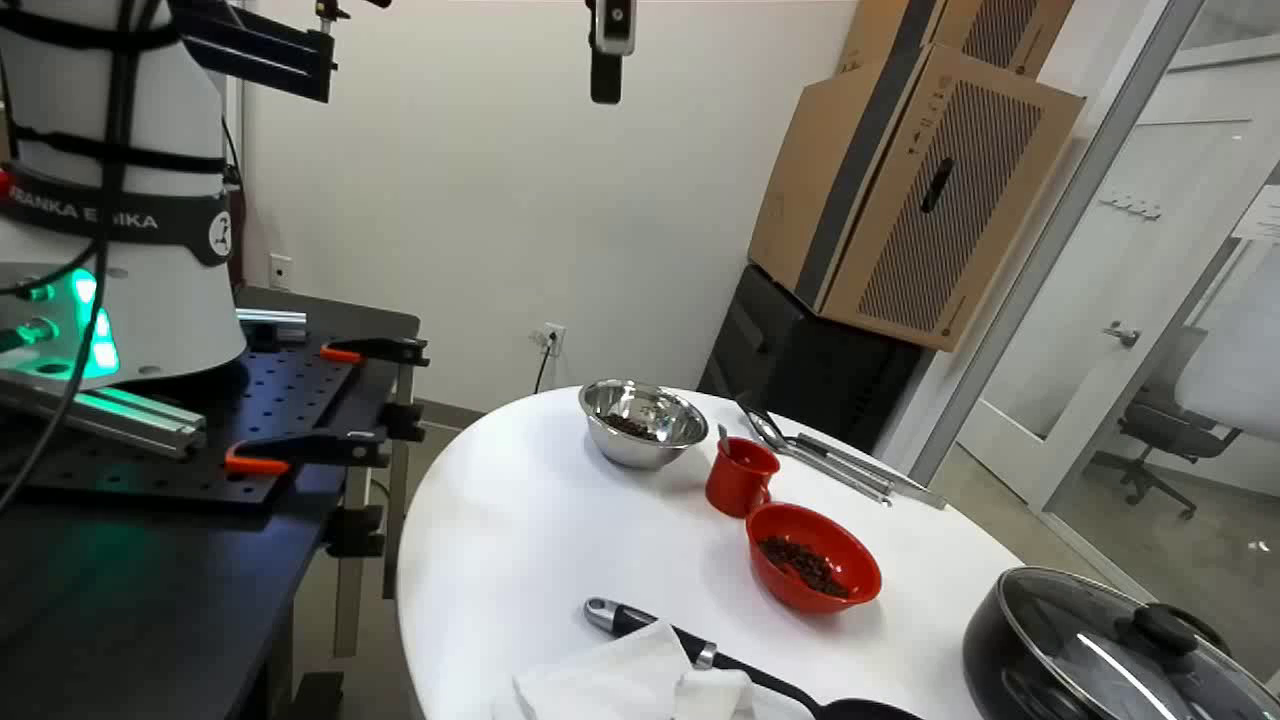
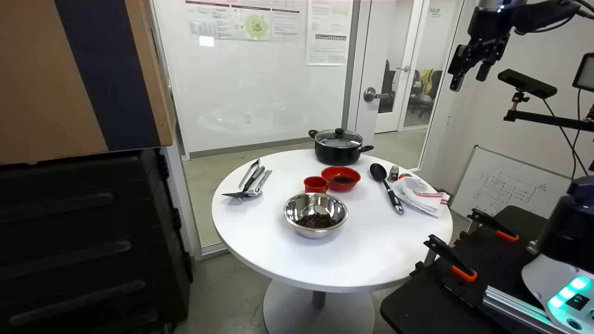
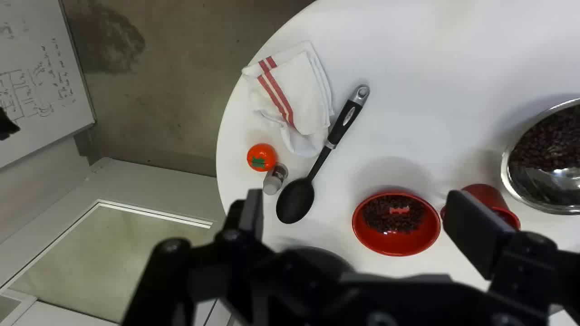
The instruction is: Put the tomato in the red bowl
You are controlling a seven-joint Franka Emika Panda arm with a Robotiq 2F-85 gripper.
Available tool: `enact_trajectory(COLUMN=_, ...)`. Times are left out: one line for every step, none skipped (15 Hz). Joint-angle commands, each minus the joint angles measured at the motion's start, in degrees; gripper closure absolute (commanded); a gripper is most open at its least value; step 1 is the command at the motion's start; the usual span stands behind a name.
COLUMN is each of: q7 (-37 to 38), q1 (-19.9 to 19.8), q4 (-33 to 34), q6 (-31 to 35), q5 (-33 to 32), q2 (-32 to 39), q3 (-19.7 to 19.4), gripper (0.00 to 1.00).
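Orange-red, glossy, round tomato [image 3: 261,157] with a green leaf mark: resting near the edge of the round white table [image 3: 417,113], just beside a small grey cylindrical shaker [image 3: 275,179] and near a folded white cloth [image 3: 299,95] with red stripes; touching the shaker or not, impossible to tell. Black two-fingered gripper [image 2: 469,78]: hanging well above table height, fingers spread wide with nothing between, presumably for clearance over everything below and for straddling so round a target. Shallow, round red bowl [image 3: 398,244]: standing upright farther in, well apart from the tomato and just beside a narrower red cup [image 2: 315,188], mouth upward for receiving; holding dark brown bean-like pieces [image 3: 392,213], likely a bed against rolling. Next, as judged: descend over the tomato, fingers turned clear of the shaker, with risk of rolling off the edge under a glancing grip.
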Motion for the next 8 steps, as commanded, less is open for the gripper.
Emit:
enact_trajectory(q7=0.34, q1=0.54, q4=0.21, q6=-0.35, q5=-0.4, q2=-0.01, q3=-0.44, gripper=0.0)
enact_trajectory(q7=0.34, q1=0.56, q4=0.28, q6=-0.39, q5=-0.4, q2=-0.01, q3=-0.44, gripper=0.0)
enact_trajectory(q7=0.34, q1=0.59, q4=0.37, q6=-0.41, q5=-0.4, q2=-0.01, q3=-0.44, gripper=0.0)
enact_trajectory(q7=0.34, q1=0.6, q4=0.43, q6=-0.42, q5=-0.4, q2=-0.01, q3=-0.44, gripper=0.0)
enact_trajectory(q7=0.34, q1=0.61, q4=0.48, q6=-0.43, q5=-0.4, q2=-0.01, q3=-0.44, gripper=0.0)
enact_trajectory(q7=0.34, q1=0.61, q4=0.5, q6=-0.43, q5=-0.4, q2=-0.01, q3=-0.44, gripper=0.0)
enact_trajectory(q7=0.34, q1=0.61, q4=0.51, q6=-0.44, q5=-0.4, q2=-0.01, q3=-0.44, gripper=0.0)
enact_trajectory(q7=0.34, q1=0.61, q4=0.51, q6=-0.44, q5=-0.4, q2=-0.01, q3=-0.44, gripper=0.0)
